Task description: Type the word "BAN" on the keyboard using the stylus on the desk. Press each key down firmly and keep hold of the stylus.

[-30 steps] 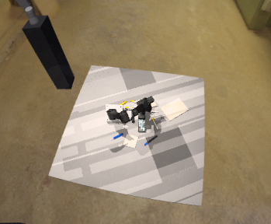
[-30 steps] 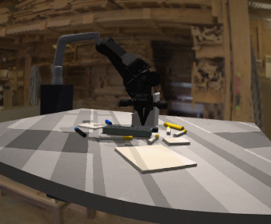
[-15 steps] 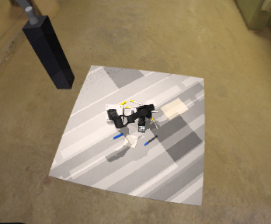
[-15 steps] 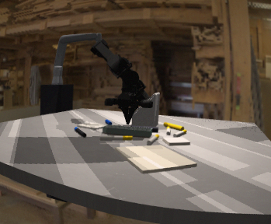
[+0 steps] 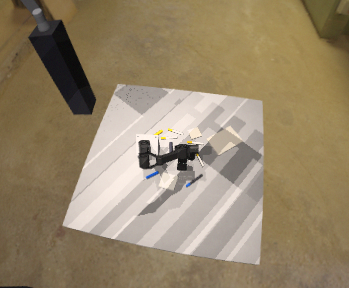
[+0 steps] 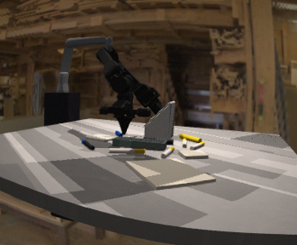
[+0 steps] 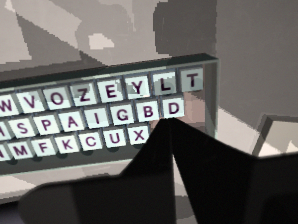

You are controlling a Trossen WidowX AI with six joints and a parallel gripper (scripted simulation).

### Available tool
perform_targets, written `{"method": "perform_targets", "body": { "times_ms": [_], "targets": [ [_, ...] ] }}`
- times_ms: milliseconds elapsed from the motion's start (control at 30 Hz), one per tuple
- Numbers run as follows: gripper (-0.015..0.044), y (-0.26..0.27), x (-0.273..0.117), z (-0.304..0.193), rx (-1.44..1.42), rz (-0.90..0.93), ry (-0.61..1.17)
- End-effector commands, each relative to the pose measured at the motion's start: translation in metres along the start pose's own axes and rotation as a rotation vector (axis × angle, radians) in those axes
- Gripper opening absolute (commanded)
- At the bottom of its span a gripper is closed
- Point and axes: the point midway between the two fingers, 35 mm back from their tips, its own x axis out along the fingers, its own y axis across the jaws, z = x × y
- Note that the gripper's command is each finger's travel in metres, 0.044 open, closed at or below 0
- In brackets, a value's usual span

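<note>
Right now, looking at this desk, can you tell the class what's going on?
A black robot arm has its closed gripper at the dark-framed keyboard with pale lettered keys, tips just below the D key, near B. The task is typing "BAN" with a stylus, but no stylus shows between the fingers. Pen-like sticks with blue or yellow ends lie around the keyboard. Whether any key is pressed, I cannot tell.
</note>
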Motion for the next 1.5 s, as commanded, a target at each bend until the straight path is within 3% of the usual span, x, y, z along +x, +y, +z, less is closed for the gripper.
{"method": "perform_targets", "body": {
  "times_ms": [0,233,567,800,1100,1300,1467],
  "targets": [
    [0.0,-0.001,0.001,-0.001,-0.008,-0.001,0.005],
    [0.0,0.023,0.001,-0.029,-0.009,0.0,0.007],
    [0.0,0.027,0.001,-0.031,-0.01,0.0,0.007],
    [0.0,0.097,0.001,-0.032,-0.009,0.003,0.007],
    [0.0,0.099,0.001,-0.032,-0.009,0.003,0.006],
    [0.0,0.099,-0.057,-0.031,-0.009,0.006,0.006],
    [0.0,0.101,-0.057,-0.028,-0.009,0.005,0.006]
  ]
}}
